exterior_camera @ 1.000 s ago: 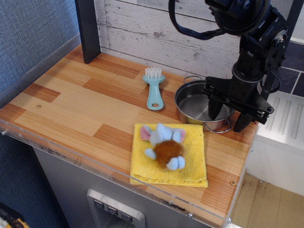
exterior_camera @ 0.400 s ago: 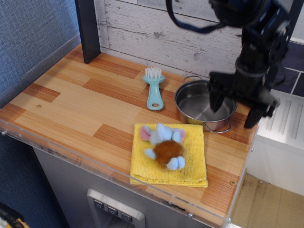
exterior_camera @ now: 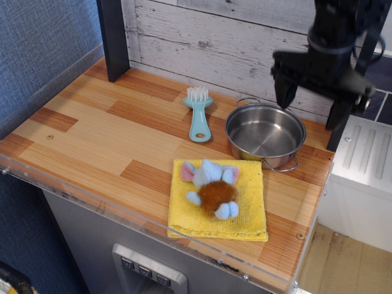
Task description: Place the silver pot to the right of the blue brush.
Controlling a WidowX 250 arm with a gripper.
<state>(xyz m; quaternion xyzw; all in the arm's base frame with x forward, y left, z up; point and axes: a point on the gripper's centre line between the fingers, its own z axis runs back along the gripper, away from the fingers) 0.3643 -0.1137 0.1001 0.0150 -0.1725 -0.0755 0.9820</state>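
A: observation.image, what's the claw doing?
B: gripper is up in the air at the far right, above the far rim of the silver pot. Jaws spread wide, one finger left, the other right, nothing between them, not touching the pot

A: pot location?
B: sitting upright on the wooden counter, right side, near the plank back wall. Empty inside. One wire loop handle at the far side, one at the near right side

A: and the brush?
B: blue brush lies flat just left of the pot, bristles pointing to the far side, handle toward the near edge. Small gap between brush and pot, not touching

A: anything else on the counter?
B: yellow cloth on the near side of the pot, its far edge right by the pot's base. Plush toy lies on the cloth, light blue with pink ears and a brown body. Dark post stands at the far left
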